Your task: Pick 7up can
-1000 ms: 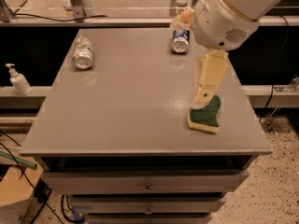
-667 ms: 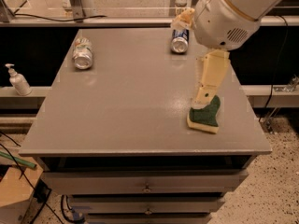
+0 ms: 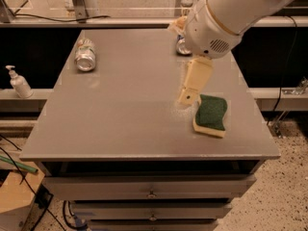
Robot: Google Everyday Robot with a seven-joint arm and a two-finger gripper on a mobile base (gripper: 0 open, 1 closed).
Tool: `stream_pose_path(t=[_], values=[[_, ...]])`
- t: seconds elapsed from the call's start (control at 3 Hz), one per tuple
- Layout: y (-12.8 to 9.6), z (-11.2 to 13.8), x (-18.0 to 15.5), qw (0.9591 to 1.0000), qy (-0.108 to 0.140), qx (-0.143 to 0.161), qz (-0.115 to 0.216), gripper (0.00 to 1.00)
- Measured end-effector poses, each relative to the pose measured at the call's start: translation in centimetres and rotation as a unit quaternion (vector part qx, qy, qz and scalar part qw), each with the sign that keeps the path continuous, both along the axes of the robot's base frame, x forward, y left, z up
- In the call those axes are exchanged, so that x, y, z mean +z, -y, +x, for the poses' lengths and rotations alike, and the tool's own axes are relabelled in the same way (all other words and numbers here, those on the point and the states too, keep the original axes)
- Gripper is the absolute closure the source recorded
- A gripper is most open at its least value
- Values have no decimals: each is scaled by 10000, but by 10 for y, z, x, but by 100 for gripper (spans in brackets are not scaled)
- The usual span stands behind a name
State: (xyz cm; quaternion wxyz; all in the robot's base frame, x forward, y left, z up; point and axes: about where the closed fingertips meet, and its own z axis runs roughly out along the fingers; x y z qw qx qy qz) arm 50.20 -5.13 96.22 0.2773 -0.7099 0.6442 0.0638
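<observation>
- The bench [image 3: 130, 114] is a grey flat-topped unit with drawers [image 3: 151, 186] under its front edge; a sponge [image 3: 211, 113] with a dark green top and a pale yellow base lies flat on it near the front right corner
- The tool [image 3: 188, 96] is cream-coloured and hangs tip-down just to the left of the sponge, close over the bench top; whether it touches the sponge or the surface cannot be told; whether it stands apart or together cannot be told either, and nothing is seen in its hold
- The white arm [image 3: 216, 23] rises behind the sponge, up and away to the right, its bulky rounded housing above the back of the bench
- The 7up can [image 3: 85, 57] lies on its side well apart from the sponge, far to its left and further back, near the bench's back left corner; its shiny metal end faces forward; it is free of the tool
- A second, darker can [image 3: 181, 46] lies behind the sponge near the back edge, partly hidden by the arm
- A white pump bottle [image 3: 18, 83] stands off the bench on a lower ledge, far left of the sponge
</observation>
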Motion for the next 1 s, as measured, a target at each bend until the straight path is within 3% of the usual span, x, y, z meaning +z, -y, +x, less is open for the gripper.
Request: stream_pose_path(t=[0.67,1.0], values=[[-65,64,-32,9964,64,187,820,0],[-95,86,-38,9940,64,391,1019,0]])
